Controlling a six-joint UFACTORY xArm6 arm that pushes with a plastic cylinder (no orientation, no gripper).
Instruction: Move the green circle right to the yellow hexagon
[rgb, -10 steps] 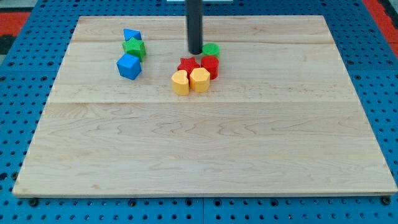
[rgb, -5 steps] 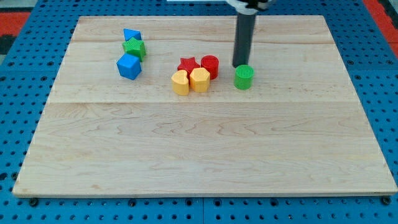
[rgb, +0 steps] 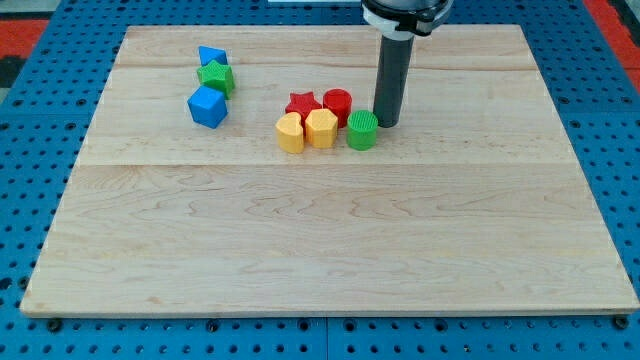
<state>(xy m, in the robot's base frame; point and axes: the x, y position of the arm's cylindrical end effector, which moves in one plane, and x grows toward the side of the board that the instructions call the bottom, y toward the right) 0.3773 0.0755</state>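
The green circle (rgb: 362, 131) stands just right of the yellow hexagon (rgb: 321, 128), close to it, below the red circle (rgb: 337, 105). My tip (rgb: 386, 123) is at the green circle's upper right, touching or nearly touching it. A second yellow block (rgb: 290, 133) sits left of the hexagon, and a red star (rgb: 302, 105) lies above them.
At the view's upper left are a blue block (rgb: 211, 57), a green star (rgb: 216, 77) and a blue cube (rgb: 207, 106). The wooden board (rgb: 330, 230) lies on a blue pegboard surface.
The green circle slid from above the red circle out to the right, then back left and down next to the yellow hexagon. My tip followed it to its right side.
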